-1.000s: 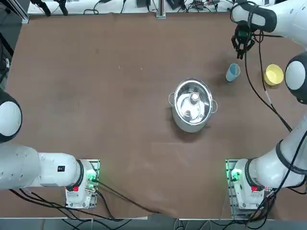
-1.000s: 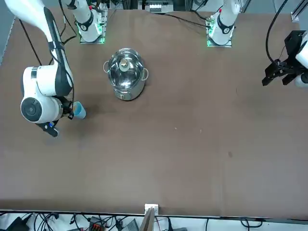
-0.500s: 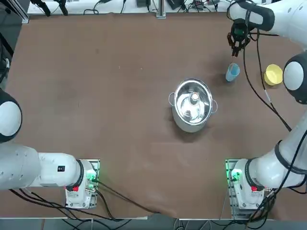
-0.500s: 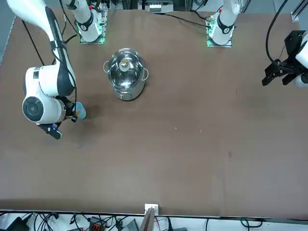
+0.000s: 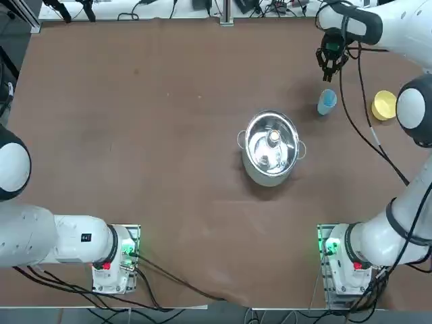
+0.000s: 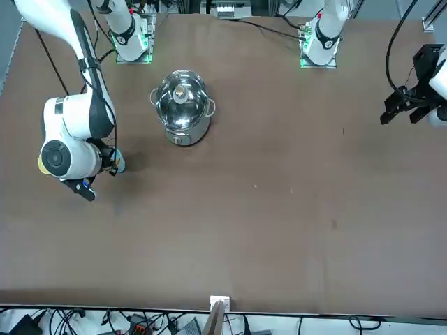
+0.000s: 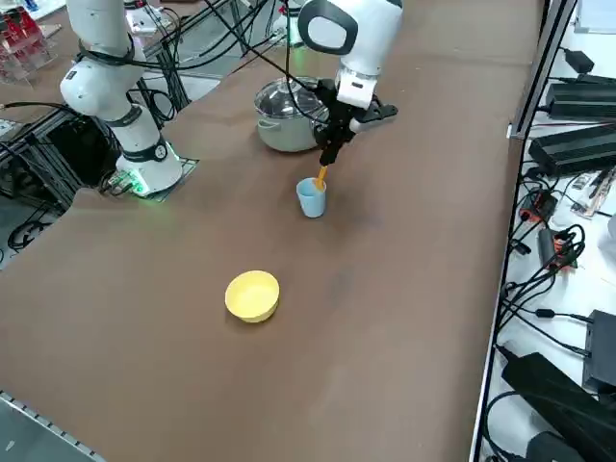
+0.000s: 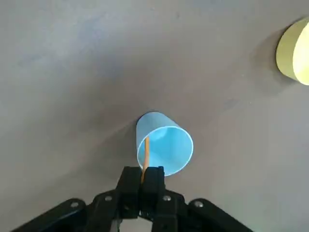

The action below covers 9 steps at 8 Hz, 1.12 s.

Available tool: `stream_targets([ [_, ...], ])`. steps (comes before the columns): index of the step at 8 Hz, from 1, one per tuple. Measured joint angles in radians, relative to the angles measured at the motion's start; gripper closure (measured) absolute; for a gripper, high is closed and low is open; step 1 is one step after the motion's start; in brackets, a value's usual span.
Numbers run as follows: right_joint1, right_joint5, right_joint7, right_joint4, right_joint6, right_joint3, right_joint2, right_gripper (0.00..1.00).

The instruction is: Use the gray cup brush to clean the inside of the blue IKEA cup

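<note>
Top view: the right gripper (image 5: 329, 73) has shifted to the robot's left over the last second; the blue cup (image 5: 327, 102) stays practically in place. The gripper is clenched on the brush (image 8: 147, 152). The blue cup stands upright just below the fingertips, the handle reaching its mouth. Scrubbing is probably under way; head depth cannot be confirmed. Excess sideways travel could tip the cup.

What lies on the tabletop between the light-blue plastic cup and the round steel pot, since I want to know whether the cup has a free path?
Bare brown table lies between cup and pot, as the top view shows.
</note>
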Motion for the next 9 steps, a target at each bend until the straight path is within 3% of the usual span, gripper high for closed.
stream_targets([
  [9, -0.037, -0.050, -0.002, 0.002, -0.047, -0.023, 0.018, 0.97],
])
